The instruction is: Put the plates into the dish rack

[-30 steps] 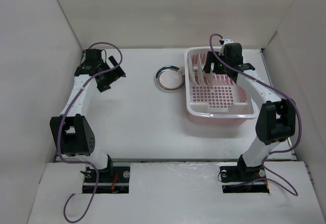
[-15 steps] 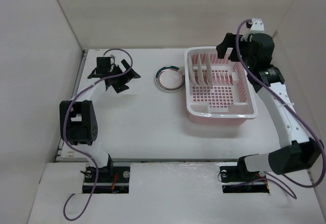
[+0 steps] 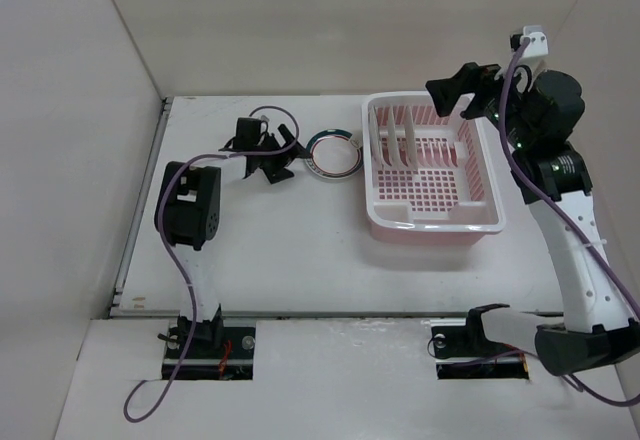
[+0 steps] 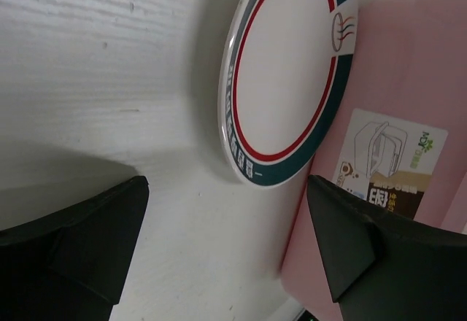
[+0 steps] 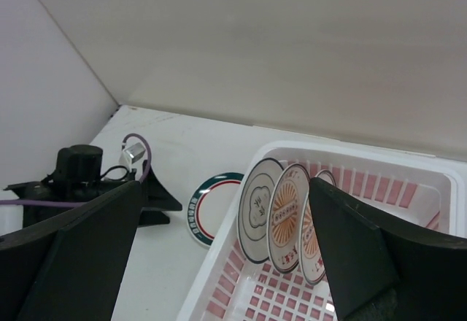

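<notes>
White table (image 3: 280,250) inside pale-walled booth. On it, green-rimmed plate (image 3: 333,152) lying flat just beside dish rack (image 3: 430,222), left wall side. Inside rack, three plates (image 5: 284,215) standing upright between prongs. Empty left gripper (image 3: 285,154) hovering low beside flat plate, jaws spread. Empty right gripper (image 3: 462,95) hanging over rack's far edge, jaws wide apart. Plate likely handling light, rigid, glaze-slick, chip-prone. Best pinching across rim nearest left gripper.
</notes>
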`<state>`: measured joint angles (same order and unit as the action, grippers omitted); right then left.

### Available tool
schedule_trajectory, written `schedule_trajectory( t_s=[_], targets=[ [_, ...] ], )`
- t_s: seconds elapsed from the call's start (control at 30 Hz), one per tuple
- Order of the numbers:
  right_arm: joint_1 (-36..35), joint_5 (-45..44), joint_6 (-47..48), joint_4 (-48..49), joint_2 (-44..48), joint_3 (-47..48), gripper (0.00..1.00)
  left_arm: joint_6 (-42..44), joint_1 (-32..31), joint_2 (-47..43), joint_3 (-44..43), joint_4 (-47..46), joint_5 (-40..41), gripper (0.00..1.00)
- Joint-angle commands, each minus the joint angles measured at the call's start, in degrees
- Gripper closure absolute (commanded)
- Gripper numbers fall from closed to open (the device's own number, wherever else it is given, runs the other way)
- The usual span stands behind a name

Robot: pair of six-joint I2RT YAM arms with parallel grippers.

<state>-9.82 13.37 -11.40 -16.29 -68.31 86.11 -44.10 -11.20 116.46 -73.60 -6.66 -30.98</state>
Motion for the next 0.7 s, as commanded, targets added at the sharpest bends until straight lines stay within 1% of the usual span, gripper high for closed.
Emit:
schedule_trajectory(
  t_s=[0.0,0.03,0.07,0.13,0.2,0.37,0.63,0.67],
  targets=[
    [-0.72,2.72,-0.38,1.79,2.31,2.49,0.0,-1.87,0.65,1.92,-1.28,-4.84,1.89,0.12],
    [-1.24,2.72,-0.38,1.79,2.83,2.49,0.0,-2.74,0.65,1.92,-0.76,-5.38,2.41,0.15],
    [-1.25,2.72,-0.38,1.79,2.84,2.49,0.0,-3.27,0.65,2.53,-0.75,-5.39,2.42,0.22],
    [-1.77,3.24,-0.38,1.79,2.84,2.49,0.0,-3.89,0.65,3.84,-1.45,-6.7,2.42,0.28],
    [-2.3,3.25,-0.38,1.79,2.23,3.1,0.0,-5.03,0.65,5.08,-2.25,-7.31,1.37,0.38],
    [-3.44,5.17,-0.38,1.79,0.38,4.86,0.0,-7.05,0.13,9.38,-5.93,-9.07,-1.36,0.39],
    [-3.97,6.93,-0.38,1.79,-0.68,6.44,0.0,-8.63,-0.39,13.26,-8.49,-9.6,-1.89,0.39],
    [-3.97,6.94,-0.38,1.79,-0.68,6.44,0.0,-8.64,-0.4,13.26,-9.01,-9.6,-1.89,0.38]
  ],
)
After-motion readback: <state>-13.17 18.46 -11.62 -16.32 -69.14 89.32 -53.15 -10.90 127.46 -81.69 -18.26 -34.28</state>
